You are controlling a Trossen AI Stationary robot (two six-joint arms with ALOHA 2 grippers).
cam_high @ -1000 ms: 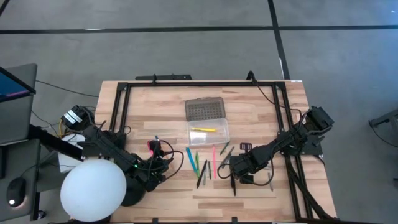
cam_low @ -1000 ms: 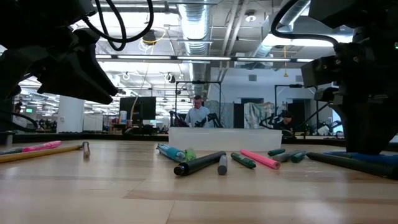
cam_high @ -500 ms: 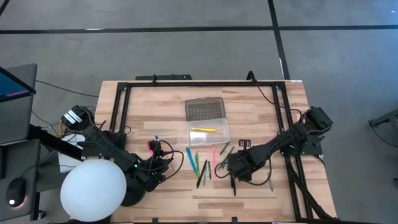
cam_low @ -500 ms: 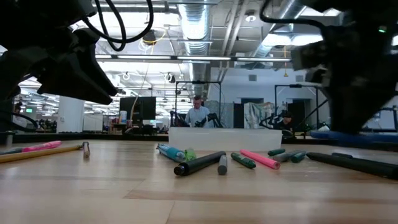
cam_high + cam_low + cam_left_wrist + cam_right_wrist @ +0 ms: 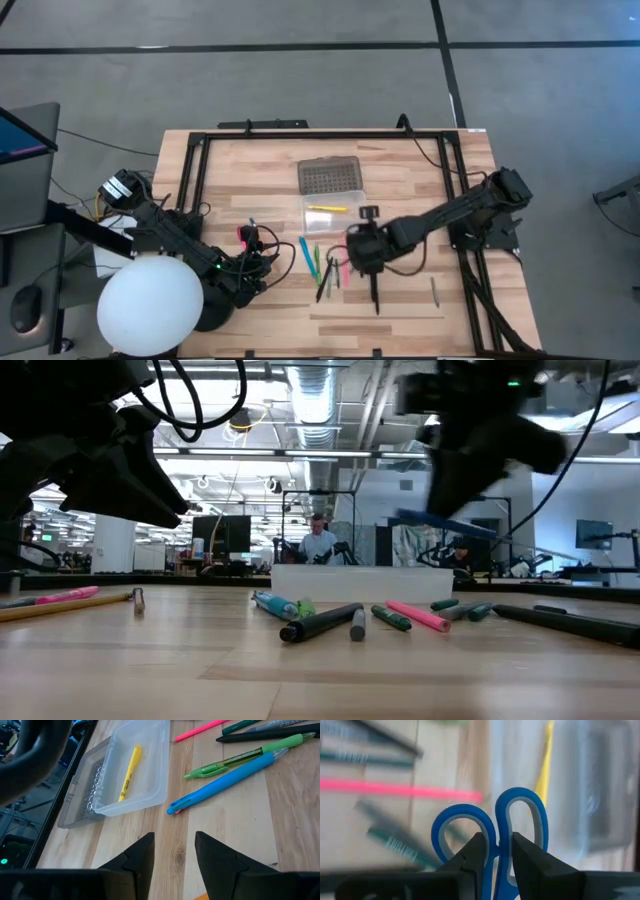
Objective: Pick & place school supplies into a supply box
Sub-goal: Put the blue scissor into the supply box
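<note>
Right hand (image 5: pixel 362 250) clamped on blue-handled scissors (image 5: pixel 492 840), lifted and swung from table's right toward supply box (image 5: pixel 335 213)

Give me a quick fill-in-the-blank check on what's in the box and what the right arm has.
1. The right gripper holds the blue-handled ____.
2. The only item in the supply box is a ____ marker.
3. The box's grey lid lies ____.
4. The left gripper's jaws grip ____.

Missing words: scissors; yellow; open; nothing
</note>
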